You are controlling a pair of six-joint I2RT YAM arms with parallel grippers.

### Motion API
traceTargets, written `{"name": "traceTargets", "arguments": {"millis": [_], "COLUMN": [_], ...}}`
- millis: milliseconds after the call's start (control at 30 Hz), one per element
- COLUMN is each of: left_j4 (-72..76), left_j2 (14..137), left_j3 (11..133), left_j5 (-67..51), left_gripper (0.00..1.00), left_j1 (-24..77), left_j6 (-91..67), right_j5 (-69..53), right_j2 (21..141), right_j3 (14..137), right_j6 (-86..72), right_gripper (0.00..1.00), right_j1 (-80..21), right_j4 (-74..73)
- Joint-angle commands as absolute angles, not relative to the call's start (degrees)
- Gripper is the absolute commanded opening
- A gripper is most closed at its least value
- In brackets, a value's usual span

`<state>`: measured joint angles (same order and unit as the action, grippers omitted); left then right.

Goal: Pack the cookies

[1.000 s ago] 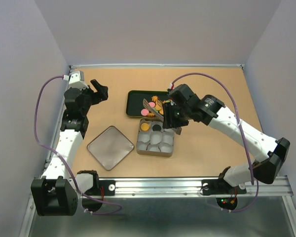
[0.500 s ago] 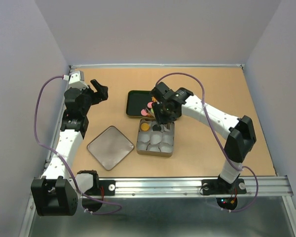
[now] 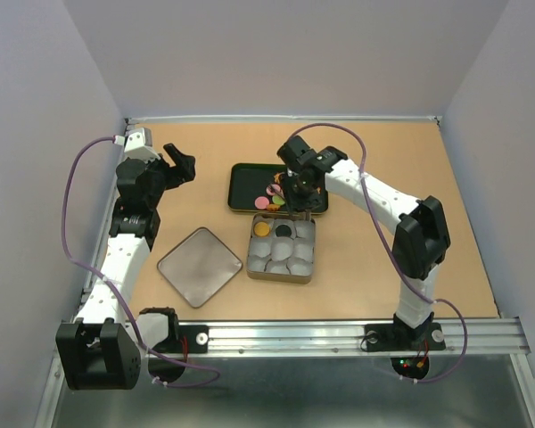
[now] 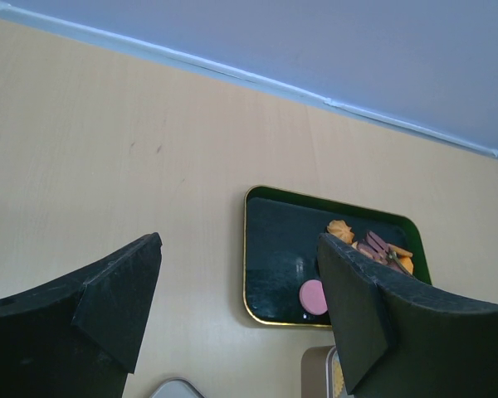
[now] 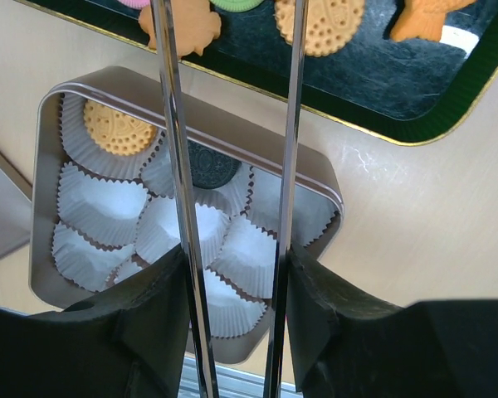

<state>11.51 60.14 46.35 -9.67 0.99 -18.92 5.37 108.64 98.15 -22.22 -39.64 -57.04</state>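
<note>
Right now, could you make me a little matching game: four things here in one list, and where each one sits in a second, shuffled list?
Things
1. orange round cookie
2. black cookie
3. square lid
4. metal tongs

Places
A. flat on the table, left of the tin
B. between the fingers of the right gripper
C. in a corner of the tin
D. in the middle of the tin's row nearest the tray

Pairs: 1-C, 2-D, 3-A, 4-B
</note>
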Motion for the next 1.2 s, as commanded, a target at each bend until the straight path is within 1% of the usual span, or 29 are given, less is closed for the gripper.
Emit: {"name": "traceTargets", "arguments": {"millis": [0,533,567,633,833,1000,1167], "left_j4": [13.45,13.27,13.27,13.36,13.36,13.27,13.18], "left_j2": [58.89,59.33,59.41,59.33,59.24,59.06,59.15], "left_j3": [46.32,46.41,46.41,46.49,46.32,46.32,46.41], "left_j5": [-10.46,-10.55,-10.46,-10.55,-10.55,-10.46,-10.55], "left_gripper": [0.86,0.86,0.86,0.86,0.86,0.86,0.86], "left_j1": [0.79,0.7,0.7,0.7,0.79,0.7,0.79], "left_j6": [-18.37,-18.37,-18.37,-18.37,-18.37,-18.37,-18.28], "right_j5": [2.46,0.35,-2.08,-2.81,-0.26,7.46,8.52], "right_j2": [109.25,109.95,110.04,109.95,109.86,108.81,107.32], "right_j3": [101.43,100.81,100.46,100.02,98.44,96.42,94.48], "right_j6": [-20.92,-20.65,-20.65,-20.74,-20.39,-20.21,-19.95], "right_gripper": [0.49,0.49,0.49,0.49,0.49,0.49,0.49], "right_j1": [-39.73,-39.81,-39.73,-39.73,-39.73,-39.55,-37.36], "right_j4": [-54.41,-53.88,-54.31,-54.67,-57.12,-59.76,-60.47]}}
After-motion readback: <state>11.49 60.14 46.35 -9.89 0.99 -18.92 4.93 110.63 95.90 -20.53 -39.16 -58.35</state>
